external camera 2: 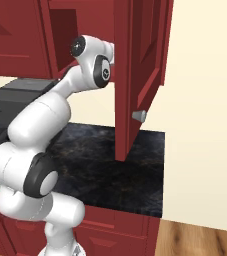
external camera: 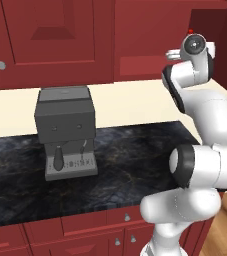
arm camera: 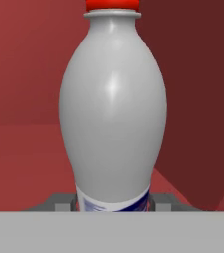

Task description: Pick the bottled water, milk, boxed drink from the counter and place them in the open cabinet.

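Red panelled cabinets line the wall above a glossy black marbled counter (external camera: 125,160) set over a red base with small knobs. On the counter, toward the left in the left base view, stands a grey coffee machine (external camera: 65,131), well apart from the arm. The white arm rises from the near edge and reaches up and away to the open cabinet (external camera 2: 63,37), a dark red recess beside a door (external camera 2: 135,75) that stands swung outward, its knob (external camera 2: 139,116) pointing toward the camera in the right base view. The gripper (arm camera: 112,201) is raised to the level of this recess, and its jaws are closed on the lower body of the bottled water (arm camera: 112,113). In the hand view the bottle stands upright between the fingers (arm camera: 61,203), its whitish body swelling above the blue label and narrowing to a red cap at the top, with the red inner walls of the cabinet behind it. In the left base view the cap (external camera: 190,31) shows as a small red spot just above the wrist.
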